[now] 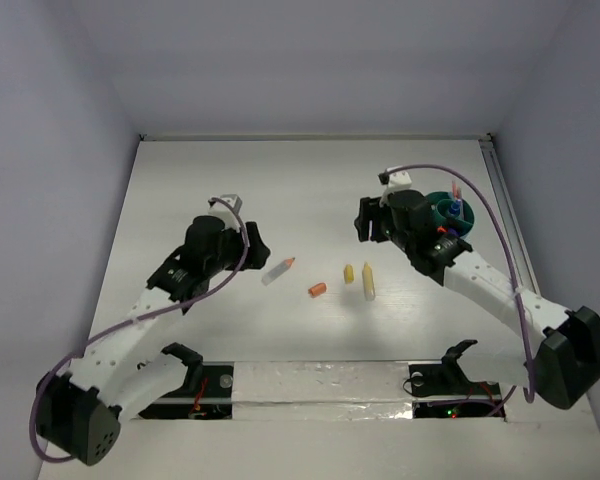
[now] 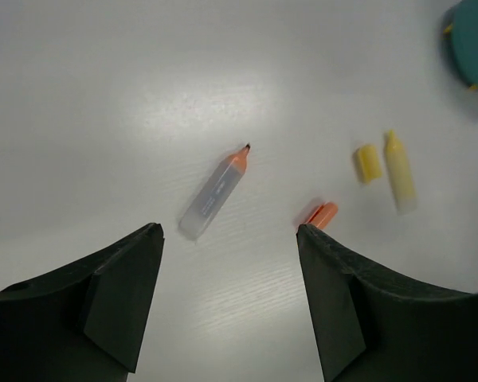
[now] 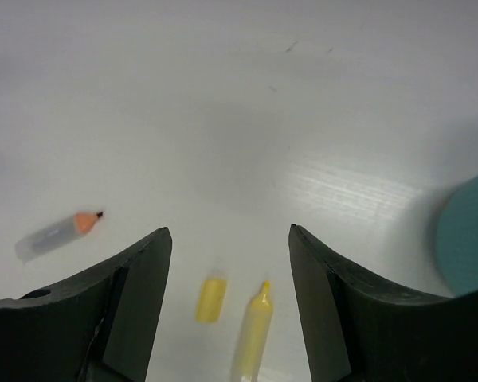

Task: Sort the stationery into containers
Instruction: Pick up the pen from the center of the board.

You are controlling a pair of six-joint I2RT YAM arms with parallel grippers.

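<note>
Stationery sorting is judged to be partly done: some pieces are put away and four are left out. On the white table (image 1: 280,180), the largest thing in view, those four are seen lying in a loose row near the middle, between the two arms, and none of them is touched. The round teal organiser (image 1: 435,203) is set toward the far right of the table, just behind the right arm's wrist, by which part of it is hidden in the top view. A few pieces are seen standing in it, among them a blue pen (image 1: 455,211) and a thin pink pen (image 1: 458,190). Which compartment each is kept in cannot be told. The left pincer (image 2: 227,239) is held spread above the table with nothing between its fingers, and the right pincer (image 3: 229,235) is likewise held spread and empty, near the organiser. Of the loose pieces, the orange highlighter (image 2: 213,193), its tip bared and its pale body lying slantwise, is placed furthest left, well apart from the organiser. The long yellow marker (image 2: 399,171) is laid closest to the organiser, with a short yellow piece (image 2: 368,163) just beside it, not touching. The orange stub (image 2: 319,215), smallest of all, is found between the highlighter and the yellow pair. All four are judged to need carrying to the organiser before the task is complete.
</note>
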